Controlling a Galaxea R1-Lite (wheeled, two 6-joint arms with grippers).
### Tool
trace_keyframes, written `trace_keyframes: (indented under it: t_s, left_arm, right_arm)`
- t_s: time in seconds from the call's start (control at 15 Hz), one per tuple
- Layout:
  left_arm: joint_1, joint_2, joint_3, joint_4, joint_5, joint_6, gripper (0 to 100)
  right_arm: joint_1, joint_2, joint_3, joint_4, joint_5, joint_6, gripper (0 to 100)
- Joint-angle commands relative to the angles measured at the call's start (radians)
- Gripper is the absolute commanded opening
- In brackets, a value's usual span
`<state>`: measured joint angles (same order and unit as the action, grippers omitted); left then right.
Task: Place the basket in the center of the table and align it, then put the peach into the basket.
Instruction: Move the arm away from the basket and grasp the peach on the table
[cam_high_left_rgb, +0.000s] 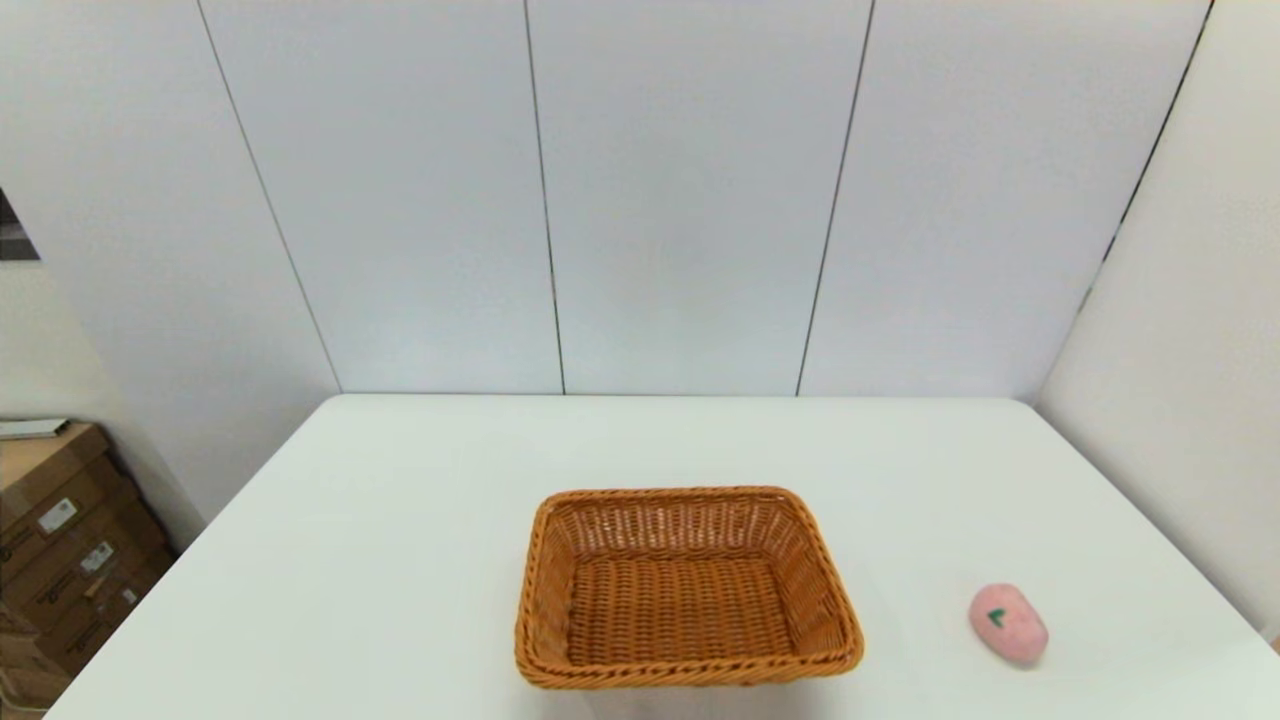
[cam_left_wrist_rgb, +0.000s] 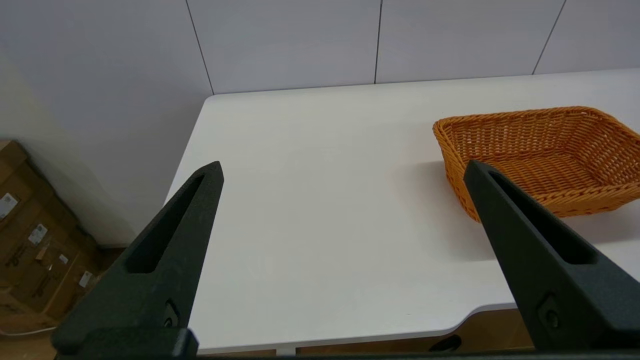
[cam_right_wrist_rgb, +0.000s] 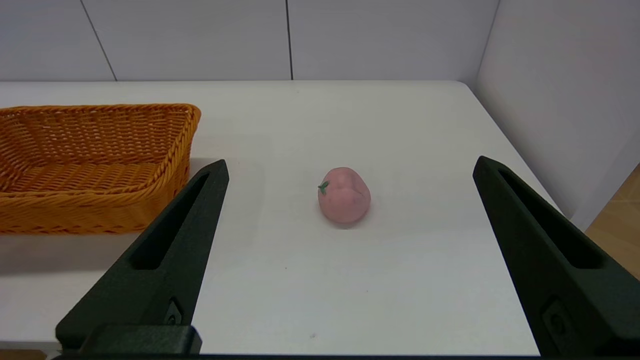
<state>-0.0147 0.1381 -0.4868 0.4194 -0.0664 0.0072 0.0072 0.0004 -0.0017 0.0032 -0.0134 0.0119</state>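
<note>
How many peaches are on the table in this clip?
1. The peach lies on the table to the right of the basket, apart from it. The basket looks empty, so none seems hidden.

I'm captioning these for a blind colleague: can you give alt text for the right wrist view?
A pink toy peach lies on the white table, framed between the right gripper's two open black fingers. An empty orange-brown wicker basket sits apart from the peach, toward the robot's left.

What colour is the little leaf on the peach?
Green, on the pink peach; the right wrist view shows it best.
</note>
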Motion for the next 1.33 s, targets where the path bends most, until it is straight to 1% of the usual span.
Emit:
trace_keyframes:
  t_s: [0.07, 0.2, 0.33, 0.53, 0.73, 0.87, 1.13, 1.33]
  left_arm:
    - [0.002, -0.141, 0.278, -0.255, 0.01, -0.001, 100]
    - [0.002, -0.14, 0.401, -0.412, 0.025, -0.004, 100]
    - [0.002, -0.14, 0.476, -0.473, 0.023, -0.003, 100]
    - [0.002, -0.14, 0.485, -0.478, 0.045, 0.002, 100]
    - [0.002, -0.14, 0.487, -0.41, 0.069, 0.025, 100]
    - [0.002, -0.14, 0.487, -0.41, 0.069, 0.019, 100]
    - [0.002, -0.141, 0.487, -0.418, 0.071, -0.033, 100]
    - [0.002, -0.14, 0.487, -0.416, 0.099, -0.078, 100]
  right_arm:
    - [0.0, 0.0, 0.0, 0.0, 0.0, -0.001, 100]
    - [0.0, 0.0, 0.0, 0.0, 0.0, 0.0, 100]
    - [0.0, 0.0, 0.0, 0.001, 0.0, 0.0, 100]
    - [0.0, 0.0, 0.0, 0.0, 0.0, 0.0, 100]
    - [0.0, 0.0, 0.0, 0.0, 0.0, 0.0, 100]
    - [0.0, 0.0, 0.0, 0.0, 0.0, 0.0, 100]
    - [0.0, 0.0, 0.0, 0.0, 0.001, -0.001, 100]
    - [0.0, 0.0, 0.0, 0.0, 0.001, -0.003, 100]
